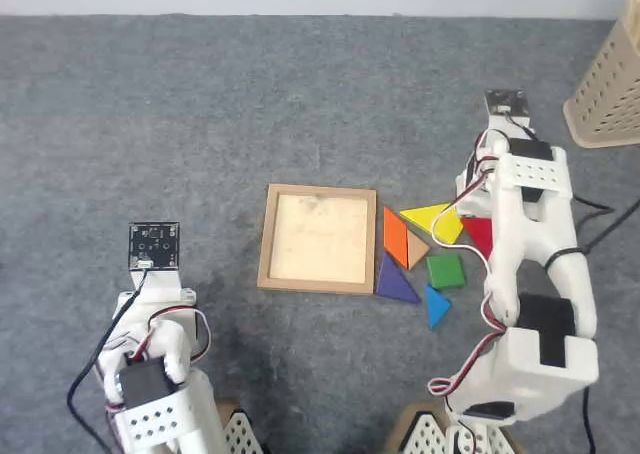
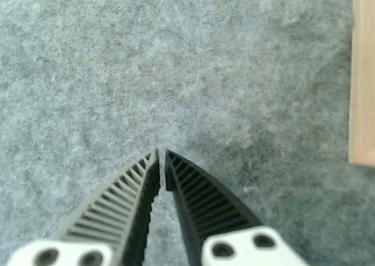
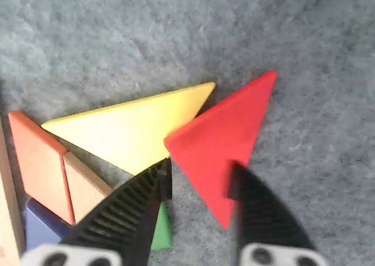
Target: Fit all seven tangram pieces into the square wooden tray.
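Note:
The square wooden tray [image 1: 268, 240] lies mid-table with nothing in it; its edge [image 2: 363, 72] shows beside my shut left gripper [image 2: 162, 154], which hovers over bare carpet to the tray's left. Right of the tray lie an orange parallelogram [image 1: 395, 237], tan triangle [image 1: 416, 247], purple triangle [image 1: 394, 282], green square [image 1: 445, 271], blue triangle [image 1: 436, 305] and yellow triangle [image 1: 435, 220]. My right gripper [image 3: 199, 169] is open over the red triangle [image 3: 228, 131], whose corner overlaps the yellow triangle [image 3: 135, 128]. The right arm hides part of the red triangle [image 1: 479, 236].
A beige perforated basket [image 1: 610, 84] stands at the far right edge. Grey carpet [image 1: 200, 124] covers the table, with open room behind and left of the tray. Loose cables [image 1: 600, 224] trail beside the right arm.

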Tool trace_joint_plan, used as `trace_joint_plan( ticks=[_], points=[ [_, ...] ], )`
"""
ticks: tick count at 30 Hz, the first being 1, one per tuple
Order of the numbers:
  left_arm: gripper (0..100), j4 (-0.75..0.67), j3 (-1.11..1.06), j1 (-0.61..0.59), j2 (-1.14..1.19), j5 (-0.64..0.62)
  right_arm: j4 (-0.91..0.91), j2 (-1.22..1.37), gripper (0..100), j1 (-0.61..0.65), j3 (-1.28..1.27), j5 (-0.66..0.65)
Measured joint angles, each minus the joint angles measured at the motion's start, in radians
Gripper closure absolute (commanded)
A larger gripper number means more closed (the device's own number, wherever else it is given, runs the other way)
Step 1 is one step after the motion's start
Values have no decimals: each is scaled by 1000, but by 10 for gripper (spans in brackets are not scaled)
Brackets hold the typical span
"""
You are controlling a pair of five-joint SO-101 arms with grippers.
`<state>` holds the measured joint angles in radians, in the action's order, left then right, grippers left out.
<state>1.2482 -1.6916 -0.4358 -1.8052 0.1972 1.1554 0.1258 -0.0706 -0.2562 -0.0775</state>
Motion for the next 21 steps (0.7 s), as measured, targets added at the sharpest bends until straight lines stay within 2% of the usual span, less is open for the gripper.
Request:
trace_joint_plan(
  ticks=[13,21],
  points=[
    [987,0,0,0,0,0,23,295,752,2,178,-35],
    [987,0,0,0,0,0,23,318,961,-2,212,-55]
  ],
)
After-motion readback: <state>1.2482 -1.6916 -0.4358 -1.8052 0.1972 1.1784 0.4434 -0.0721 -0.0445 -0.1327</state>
